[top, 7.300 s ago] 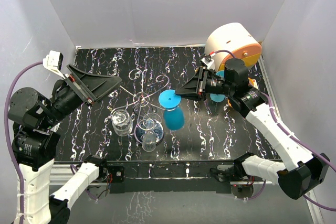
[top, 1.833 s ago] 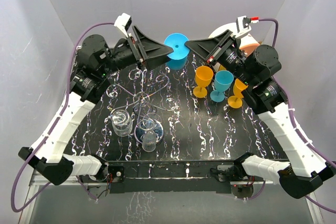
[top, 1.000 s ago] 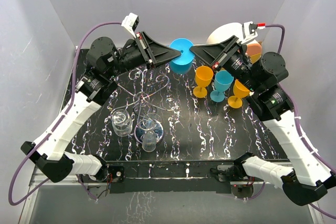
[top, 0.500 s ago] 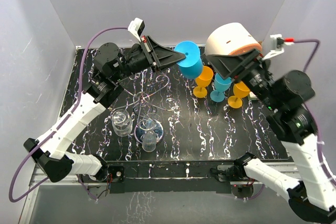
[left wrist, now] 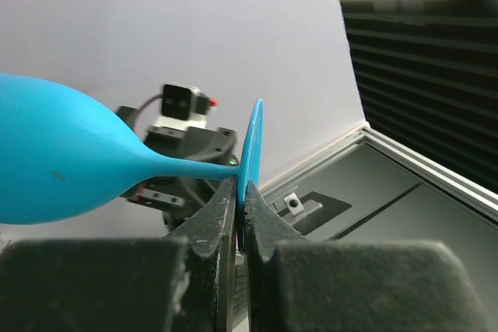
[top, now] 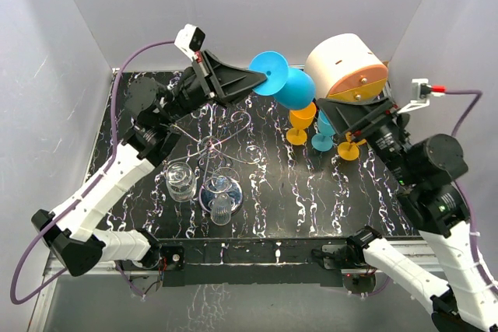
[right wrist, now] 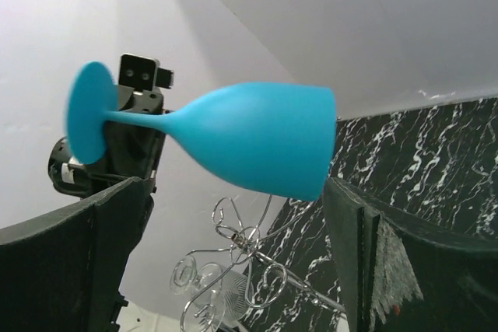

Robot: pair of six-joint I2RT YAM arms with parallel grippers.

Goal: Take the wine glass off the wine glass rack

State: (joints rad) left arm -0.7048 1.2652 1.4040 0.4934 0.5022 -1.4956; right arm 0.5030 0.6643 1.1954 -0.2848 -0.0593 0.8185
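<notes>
On the black marbled table [top: 280,192], the wine glass rack [top: 214,143] stands left of centre. Two clear glasses [top: 180,179] sit at its near side; whether they hang from its scrolls or stand below them cannot be told. Right of the rack stands a group of plastic goblets, two orange goblets [top: 301,120] with a teal goblet [top: 321,136] between them. A white drum with an orange face [top: 345,66] sits at the far right corner, just behind them.

The blue wine glass [top: 294,88] is off the rack. It is held in the air over the far part of the table, lying on its side, with its bowl pointing right above the goblets and close to the drum.

The left gripper [top: 257,78] is clamped on the rim of the glass's round foot, and its fingertips [left wrist: 226,201] pinch the disc from both sides. The right gripper [top: 348,117] is spread wide and holds nothing. In its wrist view the glass lies across the gap between its fingers [right wrist: 85,262], with its rim at the tip of the right-hand one.

The grey back wall [top: 249,13] stands close behind the glass and the right wall [top: 443,36] is close to the drum. Bare table lies at the near centre and near right.
</notes>
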